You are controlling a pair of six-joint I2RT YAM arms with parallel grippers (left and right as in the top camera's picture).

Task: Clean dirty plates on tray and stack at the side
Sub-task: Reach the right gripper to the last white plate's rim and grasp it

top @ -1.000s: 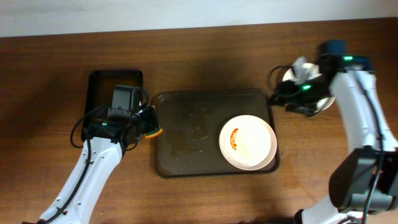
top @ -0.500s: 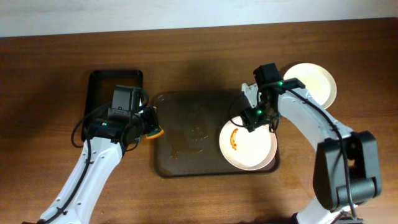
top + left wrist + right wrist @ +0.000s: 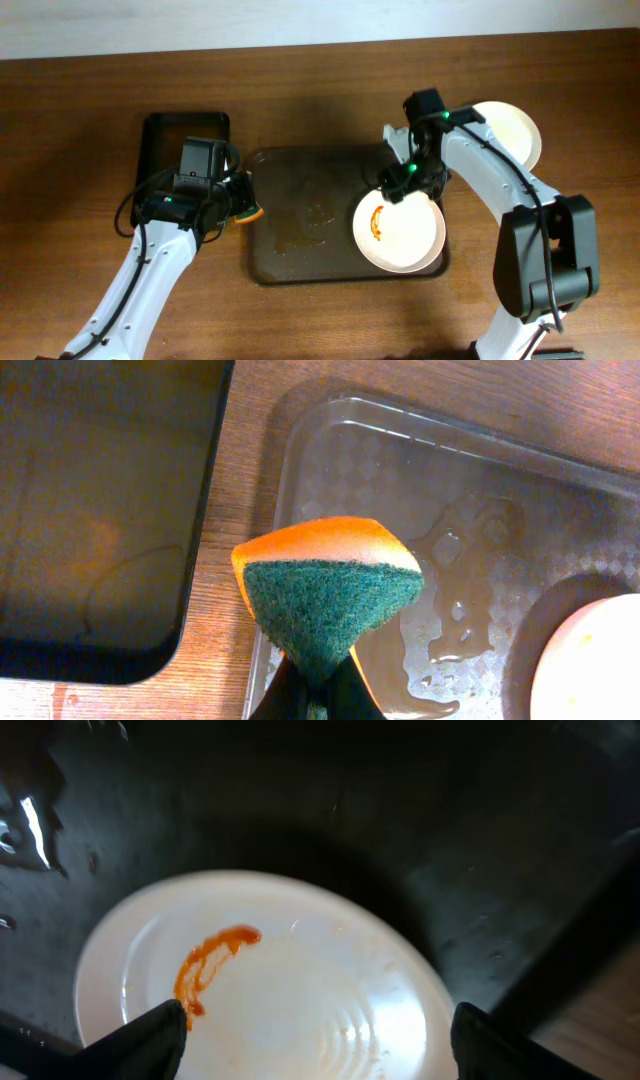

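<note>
A white plate (image 3: 402, 232) with an orange-red sauce smear lies at the right end of the dark brown tray (image 3: 300, 225); it also shows in the right wrist view (image 3: 290, 990). My right gripper (image 3: 398, 185) hovers open over the plate's far edge, its fingertips (image 3: 315, 1040) wide apart and empty. A clean plate (image 3: 510, 130) sits on the table at the far right. My left gripper (image 3: 240, 205) is shut on an orange and green sponge (image 3: 325, 595) at the tray's left rim (image 3: 275, 540).
A smaller black tray (image 3: 160, 150) lies left of the brown tray, also in the left wrist view (image 3: 100, 510). A water film (image 3: 460, 600) wets the brown tray's middle. Wooden table all around.
My right arm has swung left from the clean plate at the far right to above the dirty plate on the tray. The left arm has not moved.
</note>
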